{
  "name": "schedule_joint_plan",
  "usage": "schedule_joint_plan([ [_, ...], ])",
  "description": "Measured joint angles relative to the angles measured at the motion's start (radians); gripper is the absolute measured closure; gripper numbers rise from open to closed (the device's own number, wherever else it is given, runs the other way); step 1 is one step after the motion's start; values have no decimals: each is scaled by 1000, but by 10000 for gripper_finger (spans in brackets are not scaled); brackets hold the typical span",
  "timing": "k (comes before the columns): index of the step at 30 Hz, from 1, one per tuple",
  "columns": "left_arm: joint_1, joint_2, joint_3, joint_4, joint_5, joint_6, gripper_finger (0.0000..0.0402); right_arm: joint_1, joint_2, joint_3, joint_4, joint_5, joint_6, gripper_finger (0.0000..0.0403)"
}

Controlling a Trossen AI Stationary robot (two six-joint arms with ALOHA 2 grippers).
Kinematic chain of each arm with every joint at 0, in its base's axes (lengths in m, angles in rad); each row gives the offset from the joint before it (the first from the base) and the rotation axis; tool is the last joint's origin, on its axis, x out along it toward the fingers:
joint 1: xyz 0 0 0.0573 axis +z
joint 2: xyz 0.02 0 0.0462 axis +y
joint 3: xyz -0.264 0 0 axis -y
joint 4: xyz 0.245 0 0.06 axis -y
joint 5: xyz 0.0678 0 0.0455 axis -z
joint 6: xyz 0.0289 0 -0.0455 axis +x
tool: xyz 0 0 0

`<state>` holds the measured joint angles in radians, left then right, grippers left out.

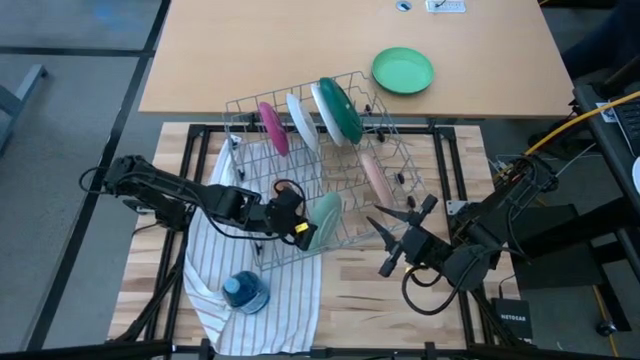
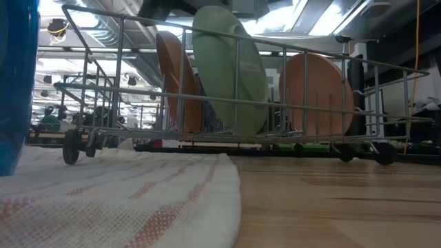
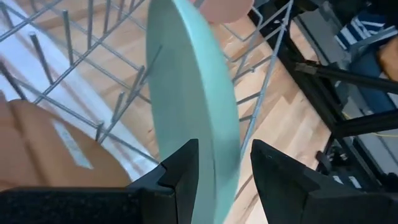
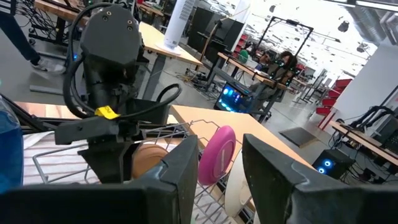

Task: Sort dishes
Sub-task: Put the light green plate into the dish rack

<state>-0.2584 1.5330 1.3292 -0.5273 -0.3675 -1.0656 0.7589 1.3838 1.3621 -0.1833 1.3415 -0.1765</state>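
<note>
I had the left gripper (image 3: 224, 177) straddling the pale mint plate (image 1: 325, 217) in the wire rack (image 1: 250, 104); the right gripper (image 1: 395, 240), fingers open, waited beside the rack.

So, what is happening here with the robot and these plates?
The robot is sorting plates in a wire dish rack that sits on a striped cloth. The left tool has its fingers on both sides of the pale mint plate, which stands upright at the near end of the rack. The right tool waits open beside the rack, holding nothing. A magenta plate and others already stand in the slots.
</note>
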Motion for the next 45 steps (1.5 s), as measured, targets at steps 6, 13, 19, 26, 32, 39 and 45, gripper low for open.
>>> schedule_joint_plan([
  [6, 9, 19, 0, 21, 1, 1, 294, 0, 0, 0, 0, 0, 0, 274],
  [13, 21, 23, 0, 119, 0, 22, 386, 0, 0, 0, -2, 0, 0, 274],
  [19, 38, 23, 0, 185, -42, -22, 384, 0, 0, 0, -2, 0, 0, 274],
  [26, 44, 23, 0, 206, -111, -101, 393, 0, 0, 0, -2, 4, -1, 274],
  [32, 43, 23, 0, 215, -226, -171, 397, 0, 0, 0, -2, 20, -12, 274],
  [39, 44, 39, 0, 214, -364, -275, 396, 0, 0, 0, -3, 177, -59, 274],
  [45, 60, 92, 0, 215, -425, -351, 391, 0, 0, 0, -11, 229, -68, 274],
])
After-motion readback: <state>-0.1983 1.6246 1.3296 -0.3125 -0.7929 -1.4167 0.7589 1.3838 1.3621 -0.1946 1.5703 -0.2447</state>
